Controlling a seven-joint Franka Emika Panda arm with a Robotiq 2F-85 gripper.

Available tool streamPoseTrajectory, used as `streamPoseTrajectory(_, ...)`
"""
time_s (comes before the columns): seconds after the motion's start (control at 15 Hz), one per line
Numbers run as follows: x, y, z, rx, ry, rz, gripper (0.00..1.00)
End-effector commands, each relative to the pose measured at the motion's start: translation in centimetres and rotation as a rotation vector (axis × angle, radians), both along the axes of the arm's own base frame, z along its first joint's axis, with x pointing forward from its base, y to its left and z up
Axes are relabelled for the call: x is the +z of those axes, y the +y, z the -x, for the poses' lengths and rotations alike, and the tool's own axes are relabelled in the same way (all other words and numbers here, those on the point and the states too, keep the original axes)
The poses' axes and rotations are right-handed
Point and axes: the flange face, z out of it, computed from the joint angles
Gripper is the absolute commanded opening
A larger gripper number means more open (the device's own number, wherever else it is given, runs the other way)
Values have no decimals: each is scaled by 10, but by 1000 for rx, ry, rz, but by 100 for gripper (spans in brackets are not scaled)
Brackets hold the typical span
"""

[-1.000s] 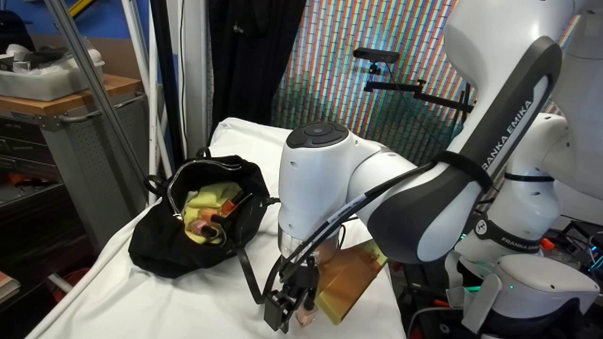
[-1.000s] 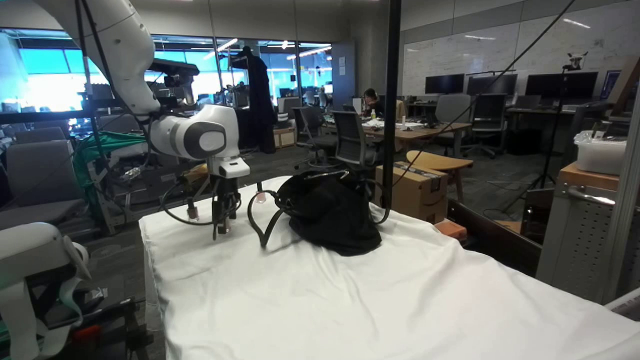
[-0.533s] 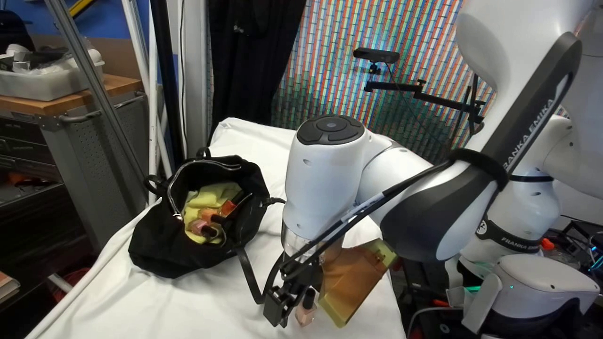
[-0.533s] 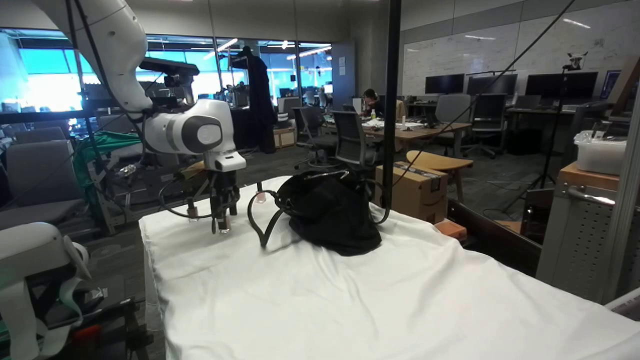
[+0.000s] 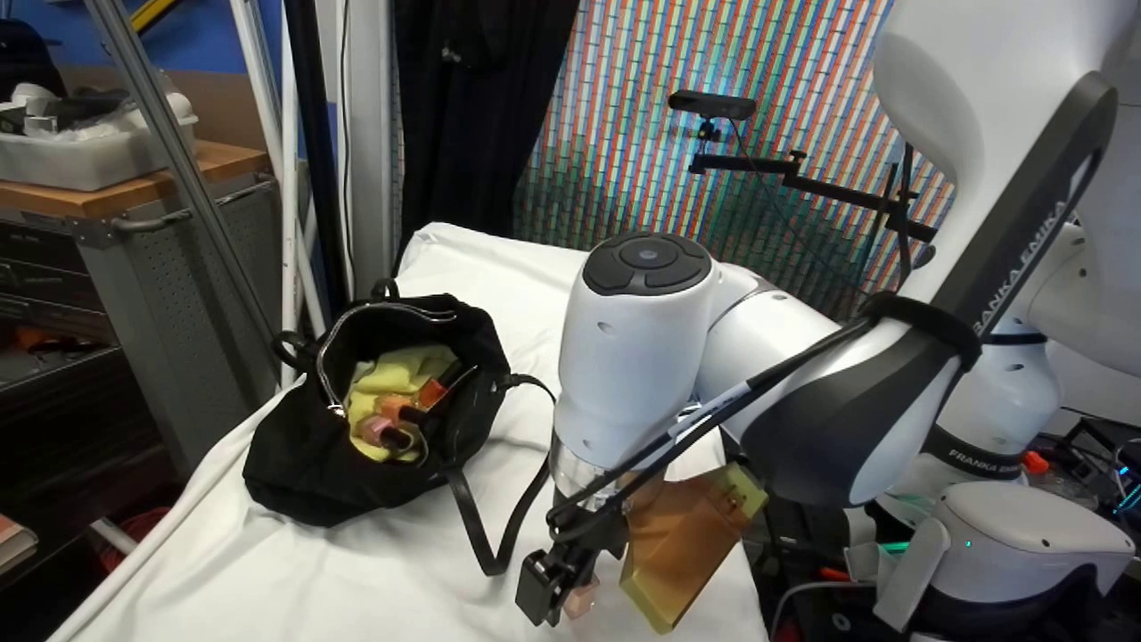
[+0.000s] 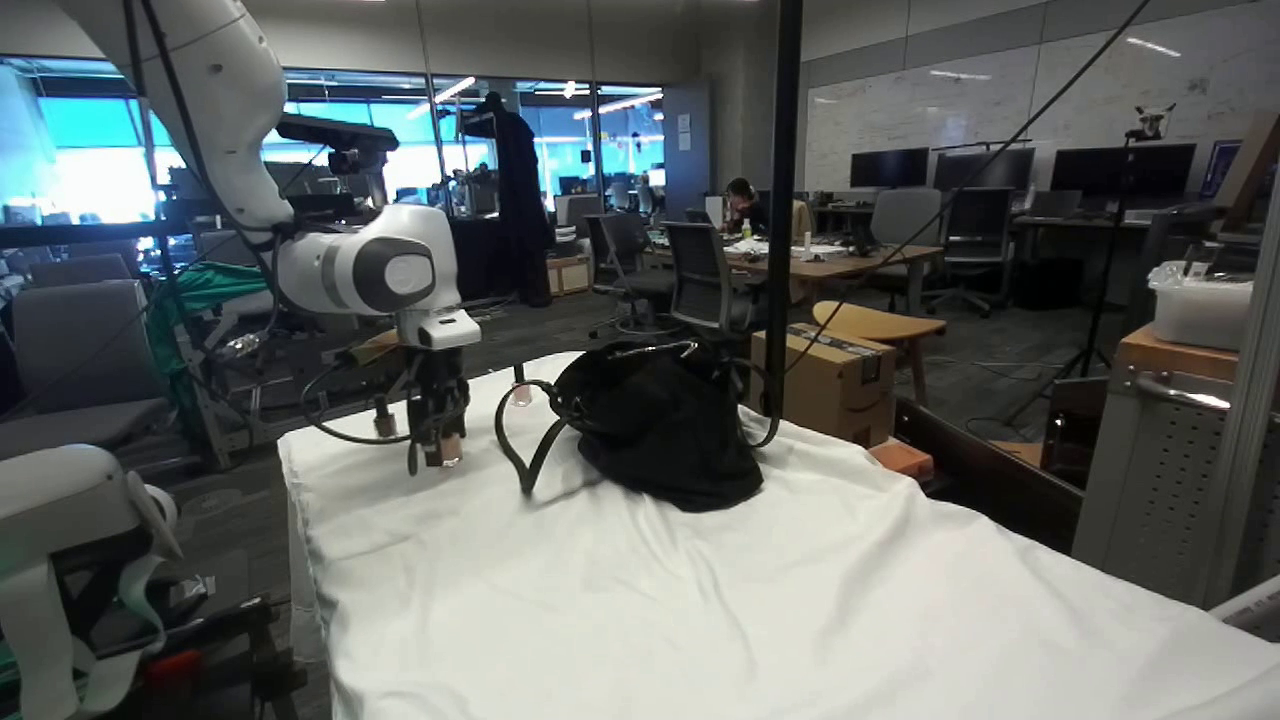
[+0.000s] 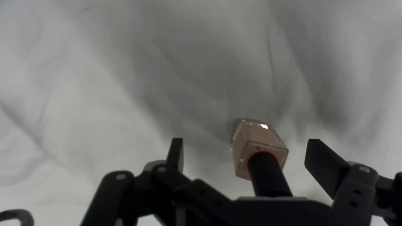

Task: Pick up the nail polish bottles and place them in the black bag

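Wrist view settled it: my gripper (image 7: 246,157) had its fingers (image 7: 175,153) spread, a pale pink bottle (image 7: 259,138) standing between them, gap each side. In both exterior views my gripper hid its cap.

In an exterior view, left to right: black bag (image 5: 299,473), mouth gaping, rose bottle (image 5: 379,429), orange bottle (image 5: 392,407) and red bottle (image 5: 433,392) inside; strap loop (image 5: 470,517) on white cloth (image 5: 294,588); my gripper, near the cloth's right edge.

In an exterior view, left to right: dark-capped bottle (image 6: 385,424) by the far left edge, my gripper, far bottle (image 6: 521,392) by the far edge, bag, contents out of sight. Cloth ran wide near and right of the bag; strap loop lay between bag and gripper.
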Motion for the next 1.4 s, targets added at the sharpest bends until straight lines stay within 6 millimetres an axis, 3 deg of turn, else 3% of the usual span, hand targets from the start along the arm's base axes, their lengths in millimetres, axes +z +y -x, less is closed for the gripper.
streamPoseTrajectory(0.0, -1, -4, 2, -3, -20, -13, 100)
streamPoseTrajectory(0.33, -3, -6, 0, -6, -23, -18, 100)
streamPoseTrajectory(0.4, -2, -6, 0, -7, -25, -21, 94)
streamPoseTrajectory(0.47, -2, -6, 0, -7, -26, -24, 75)
streamPoseTrajectory(1.07, 0, -2, 4, -21, -7, -18, 15)
streamPoseTrajectory(1.33, 6, -4, 3, -19, -5, -11, 15)
